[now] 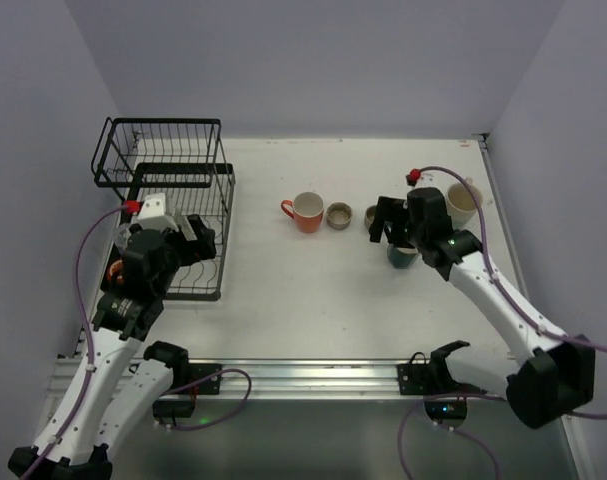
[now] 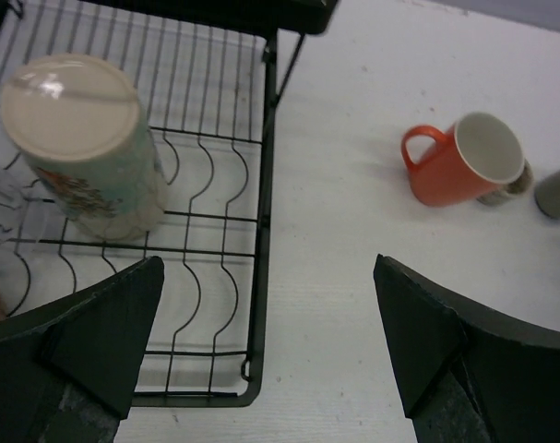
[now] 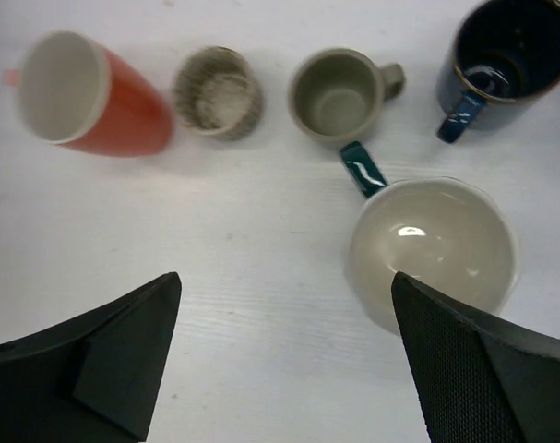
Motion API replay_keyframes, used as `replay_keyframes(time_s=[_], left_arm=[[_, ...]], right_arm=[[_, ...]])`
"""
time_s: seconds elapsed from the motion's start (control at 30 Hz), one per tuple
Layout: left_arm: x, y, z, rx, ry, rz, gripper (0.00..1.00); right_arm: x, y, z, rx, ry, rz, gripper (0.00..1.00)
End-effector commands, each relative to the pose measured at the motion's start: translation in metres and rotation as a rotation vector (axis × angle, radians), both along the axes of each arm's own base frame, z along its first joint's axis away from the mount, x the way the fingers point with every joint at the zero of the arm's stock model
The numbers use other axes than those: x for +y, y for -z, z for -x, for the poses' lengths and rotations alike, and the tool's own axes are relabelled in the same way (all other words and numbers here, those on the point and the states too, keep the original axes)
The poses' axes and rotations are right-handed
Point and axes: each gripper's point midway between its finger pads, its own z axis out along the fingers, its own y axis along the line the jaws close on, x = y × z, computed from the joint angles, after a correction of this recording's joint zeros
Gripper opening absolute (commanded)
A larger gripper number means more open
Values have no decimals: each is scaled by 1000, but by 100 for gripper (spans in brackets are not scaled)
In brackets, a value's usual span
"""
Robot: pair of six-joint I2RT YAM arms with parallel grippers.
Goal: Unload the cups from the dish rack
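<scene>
Orange-red mug (image 3: 90, 92) and grey-olive mug (image 3: 339, 97) stand upright; cream cup (image 2: 86, 148) sits inverted in dish rack (image 2: 264, 185); left gripper (image 2: 268, 277) and right gripper (image 3: 287, 281) gape wide, empty.

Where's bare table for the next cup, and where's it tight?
Widest free patch: white table in front of the cup row, between the black wire dish rack and the right arm. Also bare: the strip behind the orange-red mug. Crowded: from that mug rightward to the cream mug, around the right gripper.
</scene>
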Motion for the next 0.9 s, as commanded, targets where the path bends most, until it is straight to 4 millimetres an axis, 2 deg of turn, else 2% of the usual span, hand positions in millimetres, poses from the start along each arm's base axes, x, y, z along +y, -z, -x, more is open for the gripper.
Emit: replay_keyframes(time_s=[0.0, 0.1, 0.13, 0.17, 0.23, 0.3, 0.43, 0.57, 0.87], left_arm=[[44, -34, -8, -61, -267, -23, 100], [58, -38, -13, -71, -375, -15, 100], [60, -28, -17, -49, -397, -26, 100], [63, -27, -22, -60, -425, -29, 100], [62, -9, -32, 7, -449, -38, 100], [67, -4, -36, 31, -492, -52, 100], [87, 18, -49, 53, -591, -121, 100], [102, 27, -62, 51, -637, -120, 100], [117, 49, -94, 86, -636, -179, 100]], right_arm=[[21, -56, 14, -219, -107, -141, 99], [24, -75, 31, -308, -150, -205, 99], [31, -82, 35, -340, -186, -248, 99], [33, -77, 40, -341, -199, -266, 99], [37, -84, 47, -380, -230, -302, 99], [40, -81, 51, -375, -253, -314, 99], [46, -86, 58, -391, -295, -343, 99], [49, -91, 65, -416, -326, -370, 99], [58, -95, 74, -414, -385, -397, 99]])
